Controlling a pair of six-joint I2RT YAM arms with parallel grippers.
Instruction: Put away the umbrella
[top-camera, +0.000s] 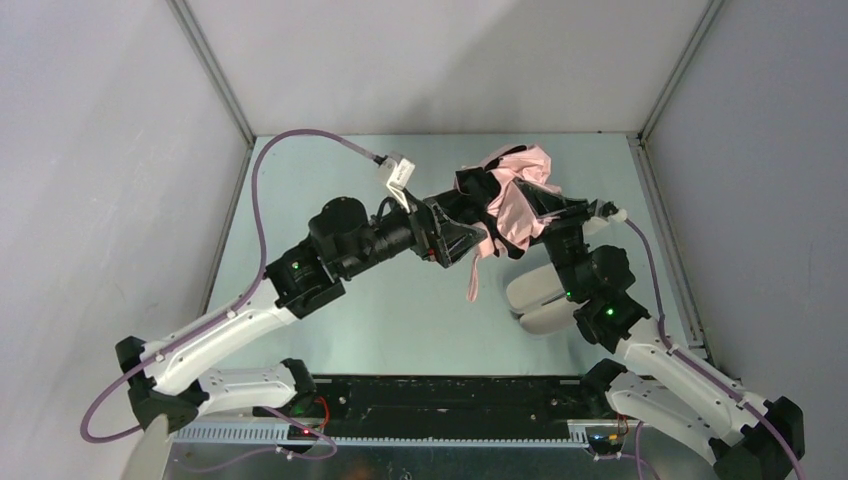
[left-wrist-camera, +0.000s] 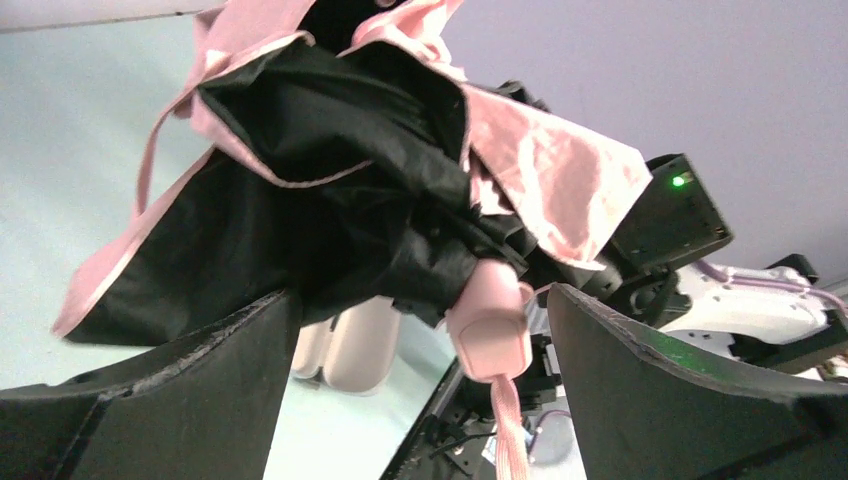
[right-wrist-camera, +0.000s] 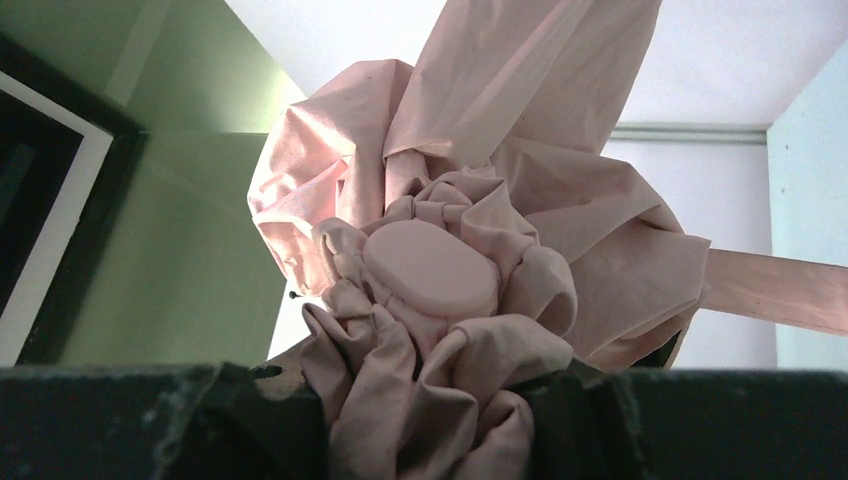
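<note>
one umbrella (top-camera: 518, 196), one case (top-camera: 535, 298)

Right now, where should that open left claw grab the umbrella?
Probably the pink handle, squeezed from both sides. It is the one firm, rounded part sticking out of the loose fabric of the umbrella, and it sits between the fingers of the open left gripper. The right gripper holds the bunched top end.

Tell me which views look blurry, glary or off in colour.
Top external: sharp, soft sheen on the table. Left wrist: left end effector fingers dark and soft-edged. Right wrist: greenish cast at left, umbrella unevenly lit, right end effector shadowed.
</note>
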